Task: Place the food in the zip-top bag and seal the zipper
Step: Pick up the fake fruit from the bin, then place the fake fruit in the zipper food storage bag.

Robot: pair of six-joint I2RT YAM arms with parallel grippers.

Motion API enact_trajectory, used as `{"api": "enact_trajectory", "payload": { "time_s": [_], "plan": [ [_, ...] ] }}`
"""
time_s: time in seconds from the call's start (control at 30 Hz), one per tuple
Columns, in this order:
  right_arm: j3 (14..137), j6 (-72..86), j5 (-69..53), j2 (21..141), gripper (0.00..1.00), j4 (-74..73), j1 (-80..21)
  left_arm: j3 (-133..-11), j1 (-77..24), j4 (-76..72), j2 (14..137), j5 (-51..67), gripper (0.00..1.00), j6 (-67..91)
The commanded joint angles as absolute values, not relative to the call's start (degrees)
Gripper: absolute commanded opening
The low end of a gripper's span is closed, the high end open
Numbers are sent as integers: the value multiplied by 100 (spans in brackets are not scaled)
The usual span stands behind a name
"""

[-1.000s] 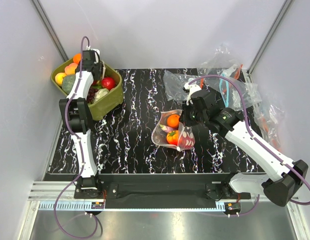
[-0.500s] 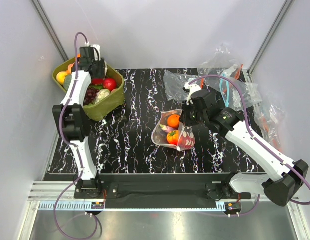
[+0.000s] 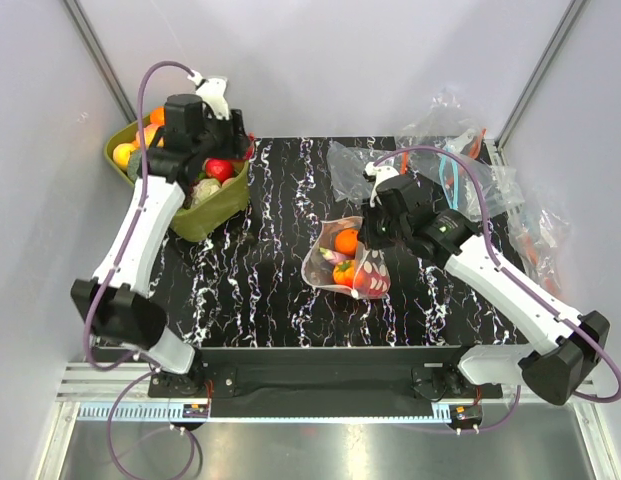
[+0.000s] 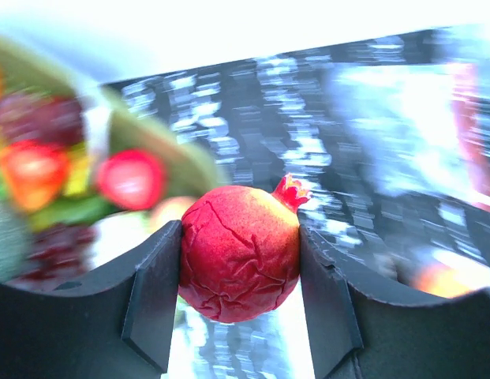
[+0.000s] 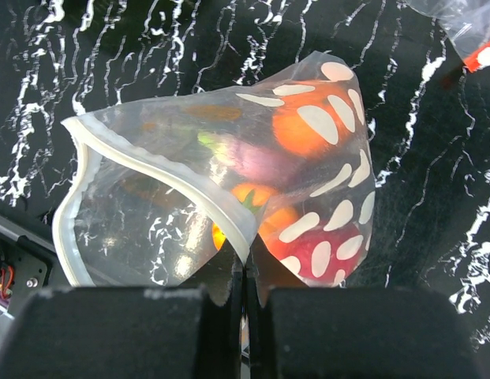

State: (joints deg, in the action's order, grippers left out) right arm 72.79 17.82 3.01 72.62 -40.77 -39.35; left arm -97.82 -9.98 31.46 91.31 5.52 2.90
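In the left wrist view a red pomegranate (image 4: 239, 260), a piece of the food, sits clamped between my left gripper's (image 4: 239, 237) black fingers. From above, that gripper (image 3: 238, 148) hangs in the air over the right rim of the olive-green tub (image 3: 215, 215). The zip-top bag (image 3: 335, 265) with white dots stands at the table's middle, its mouth gaping left. It holds an orange (image 3: 346, 241), a tomato-like piece (image 3: 343, 273) and a red piece (image 3: 376, 282). My right gripper (image 5: 245, 272) is shut on the bag's rim, pinching the zipper (image 5: 189, 185) and keeping the mouth up.
The tub at the back left still holds several fruits and vegetables (image 3: 218, 168). Crumpled clear bags (image 3: 445, 150) with blue and orange strips lie at the back right. Grey walls close in on both sides of the black marbled table (image 3: 260, 270).
My left arm has risen out of the tub and swung right, toward the table, carrying the pomegranate. The right gripper and the bag have hardly moved.
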Motion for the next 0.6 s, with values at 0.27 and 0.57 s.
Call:
{"api": "enact_trajectory", "payload": {
  "time_s": [0.27,0.57],
  "plan": [
    [7928,2065,589,7453,0,-4447,-3911,-7913,-3005,1803,6840,1731,44,1098],
    [8226,2250,439,7532,0,-4632,-3902,-6786,-4288,1310,6083,1547,47,1327]
  ]
}}
